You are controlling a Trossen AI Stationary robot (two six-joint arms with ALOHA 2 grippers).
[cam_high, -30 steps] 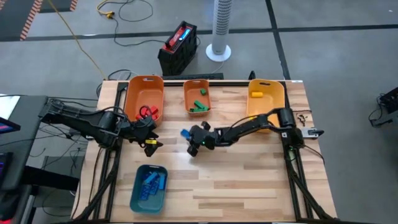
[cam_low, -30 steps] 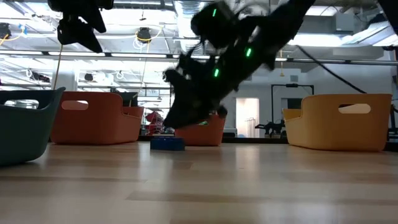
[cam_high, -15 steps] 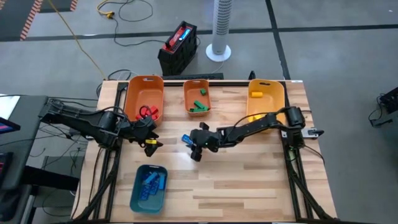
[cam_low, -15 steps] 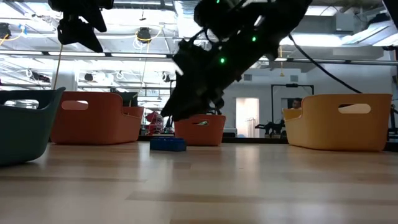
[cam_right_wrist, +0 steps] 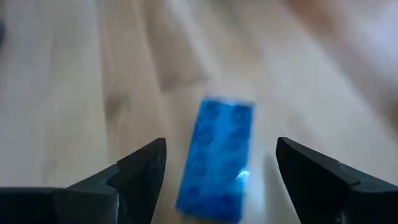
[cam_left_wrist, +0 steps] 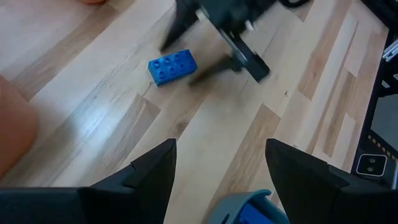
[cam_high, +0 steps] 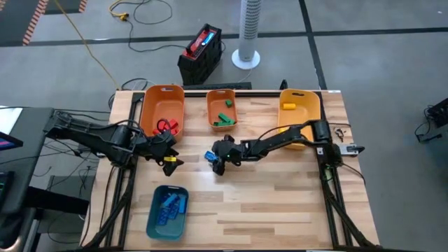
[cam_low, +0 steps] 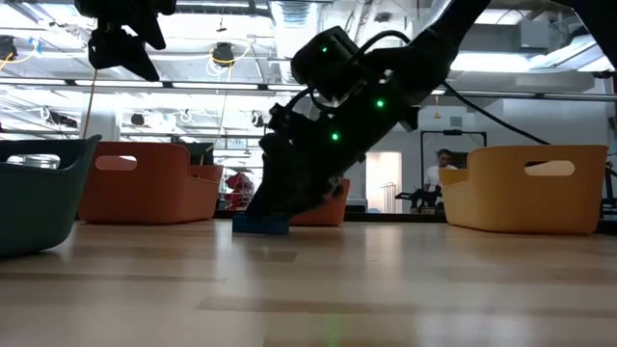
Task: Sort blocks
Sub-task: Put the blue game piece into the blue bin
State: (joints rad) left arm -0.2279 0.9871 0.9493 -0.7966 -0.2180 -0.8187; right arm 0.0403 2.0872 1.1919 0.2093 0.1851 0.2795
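The right gripper (cam_high: 215, 161) is reaching in near the centre of the high view, hanging low over a blue block (cam_high: 208, 155) that is lying flat on the counter (cam_high: 280, 203). Its fingers (cam_right_wrist: 134, 171) are standing wide apart on either side of the block, not clamping it. In the low view the block (cam_low: 260, 224) is sitting on the wood, left of centre, under the dark arm.

The left gripper (cam_high: 170, 162) is waiting at the left of centre in the high view, its fingers (cam_left_wrist: 152, 168) standing apart and holding nothing.

Along the upper edge of the counter, an orange bin (cam_high: 162, 96) is holding red blocks (cam_high: 166, 127), a smaller orange bin (cam_high: 210, 110) is holding green blocks (cam_high: 224, 120), and a yellow bin (cam_high: 308, 105) is holding a yellow block (cam_high: 288, 106). At lower left, a teal bin (cam_high: 155, 224) is holding blue blocks (cam_high: 169, 204).
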